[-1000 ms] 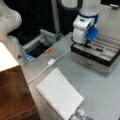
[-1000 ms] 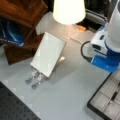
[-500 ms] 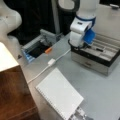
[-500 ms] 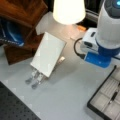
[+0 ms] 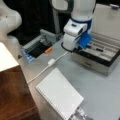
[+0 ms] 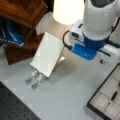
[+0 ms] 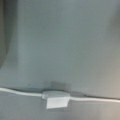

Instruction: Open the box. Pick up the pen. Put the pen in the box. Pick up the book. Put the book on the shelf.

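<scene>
The shelf (image 5: 15, 100) fills the near left corner. The box (image 5: 100, 56) lies open at far right, the pen (image 6: 113, 95) in a compartment. The book (image 5: 60, 92) lies propped on a stand on open table (image 5: 100, 95). The gripper (image 5: 85, 41) hangs over the box's left edge; its opening I cannot tell.

Both front views high, different angles, sharing book (image 5: 60, 93) (image 6: 47, 53); wrist view close above table (image 7: 75, 37)
</scene>
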Controlling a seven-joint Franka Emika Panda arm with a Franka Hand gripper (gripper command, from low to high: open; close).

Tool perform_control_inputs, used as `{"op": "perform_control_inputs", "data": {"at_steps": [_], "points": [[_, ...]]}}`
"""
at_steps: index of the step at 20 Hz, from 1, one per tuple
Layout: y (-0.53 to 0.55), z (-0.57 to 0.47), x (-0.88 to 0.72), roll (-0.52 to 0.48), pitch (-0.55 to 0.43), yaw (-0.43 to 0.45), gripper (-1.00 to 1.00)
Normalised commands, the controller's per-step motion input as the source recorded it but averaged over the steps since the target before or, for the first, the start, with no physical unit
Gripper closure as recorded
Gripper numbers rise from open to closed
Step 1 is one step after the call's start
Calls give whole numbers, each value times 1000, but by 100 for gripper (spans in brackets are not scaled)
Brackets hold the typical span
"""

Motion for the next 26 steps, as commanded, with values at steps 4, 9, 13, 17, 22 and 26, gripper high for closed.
{"op": "perform_control_inputs", "data": {"at_steps": [4, 9, 13, 17, 22, 26], "points": [[-173, 84, -29, -317, -21, 23, -100], [-98, 75, 21, -423, -59, -111, -100], [-89, 35, 41, -240, 16, -12, -100], [-91, -25, 60, -286, 62, 105, -100], [-123, -81, 60, -489, 66, 184, -100], [-111, -115, 27, -363, 2, 179, -100]]}}
